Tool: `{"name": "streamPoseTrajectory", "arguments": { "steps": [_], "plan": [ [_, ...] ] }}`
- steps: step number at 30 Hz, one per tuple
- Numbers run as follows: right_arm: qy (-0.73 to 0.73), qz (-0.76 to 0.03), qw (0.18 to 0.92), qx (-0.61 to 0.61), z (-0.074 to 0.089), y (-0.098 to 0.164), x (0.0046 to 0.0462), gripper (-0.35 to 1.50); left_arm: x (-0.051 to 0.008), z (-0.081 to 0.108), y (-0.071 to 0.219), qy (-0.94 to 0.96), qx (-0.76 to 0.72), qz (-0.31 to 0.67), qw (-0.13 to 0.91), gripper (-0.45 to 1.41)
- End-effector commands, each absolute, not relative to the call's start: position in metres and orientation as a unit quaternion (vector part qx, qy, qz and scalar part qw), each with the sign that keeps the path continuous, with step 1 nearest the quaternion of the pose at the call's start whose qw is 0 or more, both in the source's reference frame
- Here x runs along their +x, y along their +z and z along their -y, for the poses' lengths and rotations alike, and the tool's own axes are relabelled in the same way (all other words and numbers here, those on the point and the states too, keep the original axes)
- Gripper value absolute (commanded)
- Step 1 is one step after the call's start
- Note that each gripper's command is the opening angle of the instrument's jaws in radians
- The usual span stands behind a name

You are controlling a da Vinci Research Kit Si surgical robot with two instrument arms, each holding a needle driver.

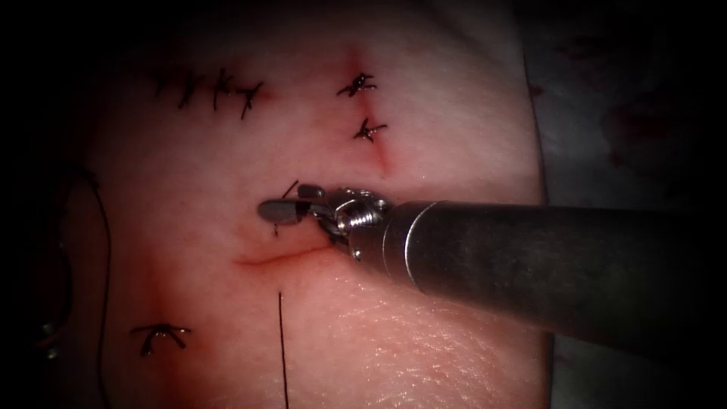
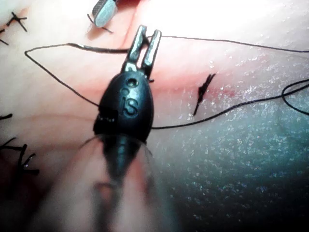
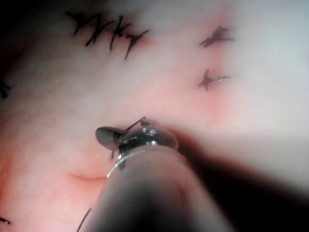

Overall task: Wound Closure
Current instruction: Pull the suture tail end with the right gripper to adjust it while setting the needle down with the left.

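Note:
My right tool (image 1: pixel 282 210) reaches in from the right and lies low over the tissue (image 1: pixel 424 136), just above the open stretch of the cut (image 1: pixel 276 259). Its jaws are open and hold nothing I can make out. They rest across a knotted stitch (image 1: pixel 291 188) with short cut ends, and the tip (image 3: pixel 107 136) lies beside the same stitch. My left tool (image 2: pixel 145 46) grips a dark thread (image 2: pixel 53 72) that loops over the tissue. The thread looks thicker beside the jaws, and I cannot tell if that stretch is the needle. The right tool's tip (image 2: pixel 104 12) sits just beyond.
A row of finished stitches (image 1: pixel 204 91) crosses the upper left, two knots (image 1: pixel 362 106) sit on the upper cut, and one more stitch (image 1: pixel 160 333) lies lower left. Loose thread (image 1: pixel 282 348) runs down from the cut; another strand (image 1: pixel 107 265) hangs at the left edge.

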State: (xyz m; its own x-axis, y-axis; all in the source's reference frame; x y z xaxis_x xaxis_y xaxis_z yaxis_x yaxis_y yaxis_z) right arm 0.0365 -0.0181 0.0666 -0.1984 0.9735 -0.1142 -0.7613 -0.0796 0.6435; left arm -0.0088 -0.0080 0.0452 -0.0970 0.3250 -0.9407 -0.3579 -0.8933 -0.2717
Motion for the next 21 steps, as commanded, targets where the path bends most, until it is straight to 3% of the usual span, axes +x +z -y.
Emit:
{"name": "streamPoseTrajectory", "arguments": {
  "steps": [1, 9, 12, 13, 15, 17, 21],
  "plan": [
    [0.714, -0.303, 0.606, 0.175, 0.0176, 0.0674, 0.0377, 1.05, -0.0093, 0.008, 0.0459, 0.74, -0.632, -0.013, 0.23, -0.45],
    [0.708, -0.299, 0.614, 0.18, 0.0184, 0.0688, 0.039, 0.91, -0.0093, 0.0081, 0.0459, 0.74, -0.632, -0.013, 0.23, -0.45],
    [0.709, -0.298, 0.614, 0.181, 0.0183, 0.0689, 0.0394, 0.76, -0.0093, 0.0081, 0.0459, 0.74, -0.632, -0.013, 0.23, -0.45],
    [0.708, -0.299, 0.613, 0.181, 0.0183, 0.0689, 0.0395, 0.68, -0.0093, 0.0081, 0.0459, 0.74, -0.632, -0.013, 0.23, -0.45],
    [0.704, -0.297, 0.62, 0.179, 0.0182, 0.0689, 0.0398, 0.29, -0.0093, 0.0081, 0.0459, 0.74, -0.632, -0.013, 0.23, -0.45],
    [0.693, -0.296, 0.634, 0.174, 0.0182, 0.0689, 0.04, -0.28, -0.0093, 0.0081, 0.0459, 0.74, -0.632, -0.013, 0.23, -0.45],
    [0.659, -0.3, 0.674, 0.147, 0.0181, 0.0689, 0.0401, -0.35, -0.0093, 0.0081, 0.0459, 0.74, -0.632, -0.013, 0.23, -0.45]
  ]
}}
